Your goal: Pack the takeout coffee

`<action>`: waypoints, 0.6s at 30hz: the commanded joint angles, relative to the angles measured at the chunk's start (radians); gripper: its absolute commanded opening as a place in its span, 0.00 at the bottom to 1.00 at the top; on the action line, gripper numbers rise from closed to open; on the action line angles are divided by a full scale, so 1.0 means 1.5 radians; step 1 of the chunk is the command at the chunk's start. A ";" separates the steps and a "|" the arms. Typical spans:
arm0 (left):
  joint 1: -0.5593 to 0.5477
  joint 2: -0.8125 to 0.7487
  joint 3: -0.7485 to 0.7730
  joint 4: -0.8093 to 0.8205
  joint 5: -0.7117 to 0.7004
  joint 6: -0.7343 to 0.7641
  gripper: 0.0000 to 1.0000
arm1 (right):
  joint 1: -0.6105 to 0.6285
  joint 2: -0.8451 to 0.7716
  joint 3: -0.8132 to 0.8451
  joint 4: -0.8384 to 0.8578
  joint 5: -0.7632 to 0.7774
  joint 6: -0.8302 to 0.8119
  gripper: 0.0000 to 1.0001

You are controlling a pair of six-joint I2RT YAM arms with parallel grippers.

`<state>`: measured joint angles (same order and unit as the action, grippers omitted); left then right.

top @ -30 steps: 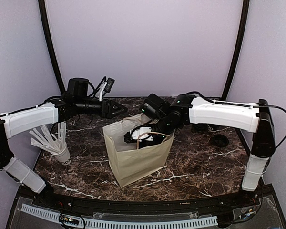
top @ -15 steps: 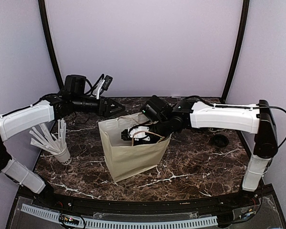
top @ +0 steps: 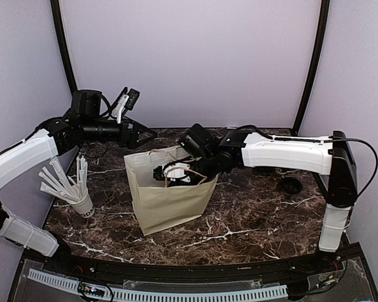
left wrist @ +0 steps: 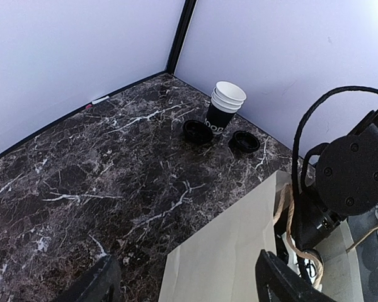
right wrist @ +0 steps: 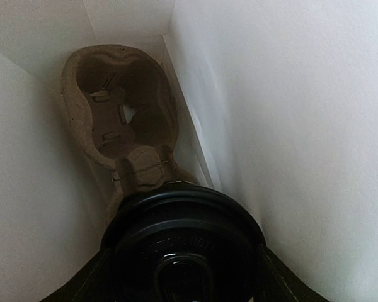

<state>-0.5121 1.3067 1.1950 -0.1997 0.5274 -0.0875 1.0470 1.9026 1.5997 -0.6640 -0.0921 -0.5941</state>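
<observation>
In the bag [top: 170,204], the right hand [right wrist: 183,270] pinches a lidded cup [right wrist: 183,229] over the pulp tray [right wrist: 79,119]. The left hand [top: 145,135] hangs spread at the bag's 11 o'clock.

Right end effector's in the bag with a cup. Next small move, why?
Probably lower the lidded cup into the near hole of the pulp tray: the right end effector grips it inside the bag; the far hole is empty, seating unclear.

The table [top: 258,214] is dark brown marble veined with white, the walls [top: 189,56] pale lilac, the bag [top: 170,201] cream, the tray [right wrist: 113,94] tan, the cup [top: 181,171] white under a black lid [right wrist: 183,233], and the stack of cups [left wrist: 225,107] black with white lettering and white rims.
</observation>
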 commanded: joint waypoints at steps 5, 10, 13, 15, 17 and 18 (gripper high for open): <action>0.006 -0.029 0.026 -0.050 -0.015 0.036 0.77 | 0.000 0.131 0.020 -0.214 -0.043 -0.013 0.31; 0.006 -0.030 0.025 -0.051 -0.014 0.037 0.77 | 0.000 0.170 0.057 -0.280 -0.042 -0.014 0.31; 0.007 -0.032 0.030 -0.058 -0.017 0.040 0.77 | 0.001 0.175 0.062 -0.307 -0.026 -0.018 0.30; 0.007 -0.032 0.035 -0.066 -0.022 0.044 0.77 | 0.006 0.165 0.059 -0.319 -0.013 -0.025 0.30; 0.007 -0.034 0.039 -0.073 -0.028 0.049 0.77 | 0.014 0.142 0.044 -0.325 -0.006 -0.031 0.30; 0.007 -0.034 0.040 -0.075 -0.033 0.051 0.78 | 0.018 0.131 0.038 -0.330 -0.004 -0.035 0.30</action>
<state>-0.5102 1.2972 1.2209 -0.2859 0.4980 -0.0380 1.0424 2.0098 1.7794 -0.8360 -0.1123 -0.6289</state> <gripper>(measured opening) 0.773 0.698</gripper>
